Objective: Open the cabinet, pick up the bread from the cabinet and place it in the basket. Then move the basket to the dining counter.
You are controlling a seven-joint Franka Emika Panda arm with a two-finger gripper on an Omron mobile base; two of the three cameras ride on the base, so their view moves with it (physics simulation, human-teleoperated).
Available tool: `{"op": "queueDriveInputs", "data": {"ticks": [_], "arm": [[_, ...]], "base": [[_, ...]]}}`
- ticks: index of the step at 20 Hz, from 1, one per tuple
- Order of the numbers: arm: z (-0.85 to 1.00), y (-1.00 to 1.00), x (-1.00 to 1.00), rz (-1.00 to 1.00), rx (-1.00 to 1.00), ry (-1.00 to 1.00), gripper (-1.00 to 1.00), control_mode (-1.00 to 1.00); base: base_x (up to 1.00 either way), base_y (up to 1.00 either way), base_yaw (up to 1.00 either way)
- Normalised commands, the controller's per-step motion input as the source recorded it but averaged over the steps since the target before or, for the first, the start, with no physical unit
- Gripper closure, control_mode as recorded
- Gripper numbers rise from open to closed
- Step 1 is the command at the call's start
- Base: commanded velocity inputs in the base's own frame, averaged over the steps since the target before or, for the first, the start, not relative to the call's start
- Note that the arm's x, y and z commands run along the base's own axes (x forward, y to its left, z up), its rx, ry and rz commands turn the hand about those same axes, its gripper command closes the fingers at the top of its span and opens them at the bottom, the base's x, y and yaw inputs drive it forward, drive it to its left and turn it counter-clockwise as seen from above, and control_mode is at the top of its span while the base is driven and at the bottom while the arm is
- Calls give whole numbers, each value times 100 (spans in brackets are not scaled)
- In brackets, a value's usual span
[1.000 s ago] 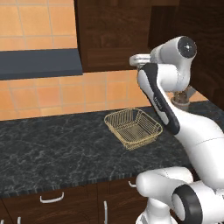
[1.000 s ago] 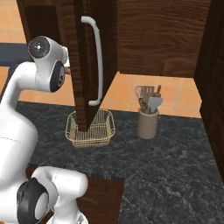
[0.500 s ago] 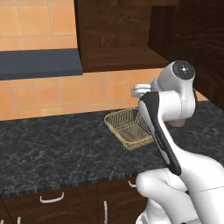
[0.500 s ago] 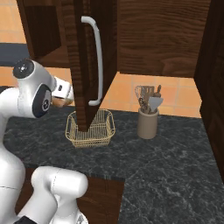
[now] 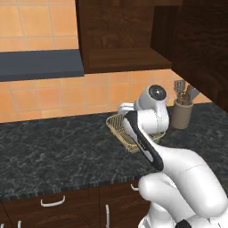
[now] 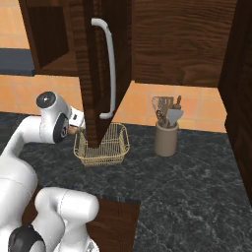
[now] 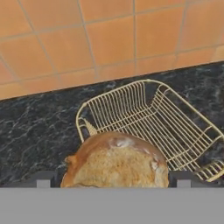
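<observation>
Gripper (image 7: 114, 180) grips the bread (image 7: 117, 162): the roll sits between the two wide-set fingertips (image 7: 43, 179), held above the near edge of the basket (image 7: 175, 127). Basket stands on the black worktop (image 6: 197, 187), near its back edge by the orange tile wall. Cabinet (image 6: 101, 69) door hangs open above the basket. Utensil holder (image 6: 166, 139) stands right of the basket, apart from it.

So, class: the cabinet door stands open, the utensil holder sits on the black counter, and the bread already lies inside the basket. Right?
Not quite. The bread is not in the basket yet: the hand view shows it between the pincer tips, in front of the empty basket. The cabinet and utensil holder parts are correct.
</observation>
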Motion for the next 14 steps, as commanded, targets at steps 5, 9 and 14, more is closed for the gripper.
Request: {"op": "queueDriveInputs", "data": {"ticks": [5, 9, 14], "arm": [[-94, 9, 68, 0, 0, 2, 100, -100], [-74, -8, 31, 1, -2, 3, 100, -100], [-5, -11, 25, 0, -2, 1, 100, -100]], "base": [[0, 0, 0], [0, 0, 0], [0, 0, 0]]}}
